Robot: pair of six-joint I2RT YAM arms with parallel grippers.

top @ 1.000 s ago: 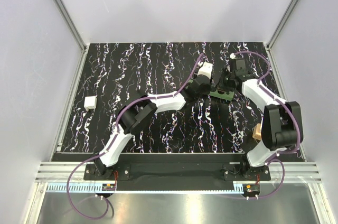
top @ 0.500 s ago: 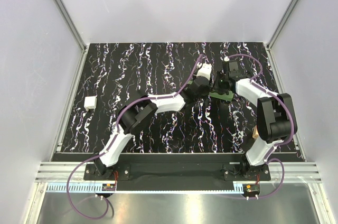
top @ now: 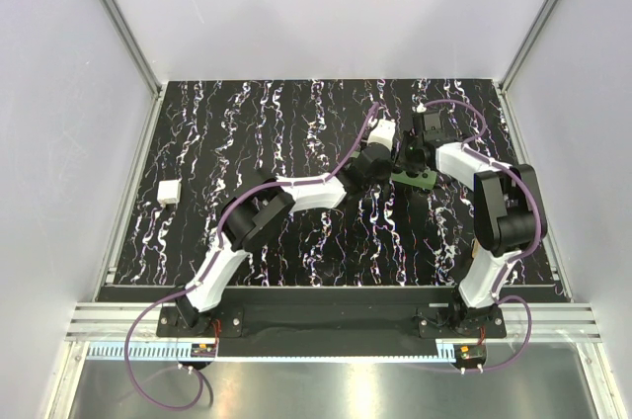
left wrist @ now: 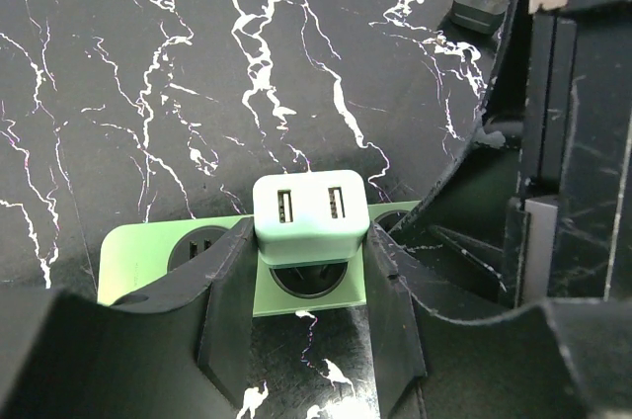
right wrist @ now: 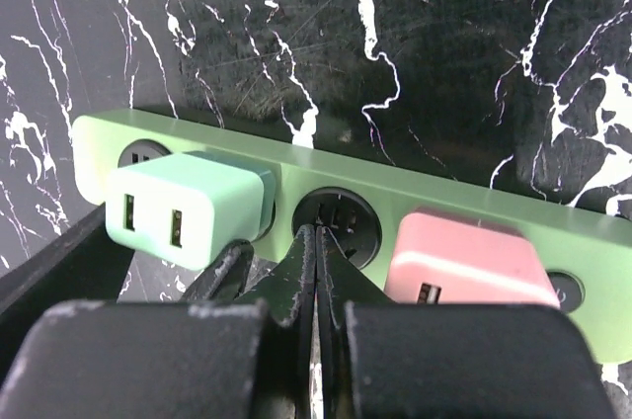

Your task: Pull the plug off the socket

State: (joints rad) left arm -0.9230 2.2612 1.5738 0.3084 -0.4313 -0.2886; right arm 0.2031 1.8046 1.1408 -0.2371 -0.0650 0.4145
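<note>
The plug (left wrist: pixel 306 216), a pale mint block with two slots on its face, stands over the socket (right wrist: pixel 444 192), a long green power strip that lies on the black marbled table (top: pixel 247 142) toward the far right. In the right wrist view the plug sits at the second hole from the strip's left end. Whether its pins are fully seated cannot be told.

The left gripper (left wrist: pixel 311 241) has its jaws partly closed, one black finger (left wrist: pixel 232 310) against each side of the plug, so the plug is held between them.

The right gripper (right wrist: pixel 316 241) has its jaws pressed fully together and holds nothing. Its tips are at the empty round hole (right wrist: pixel 341 216) just beside the mint plug. A pink plug (right wrist: pixel 464 261) fills the next hole along.

From above, both grippers meet over the strip (top: pixel 420 178), the left gripper from its left and the right gripper from its far side.
</note>
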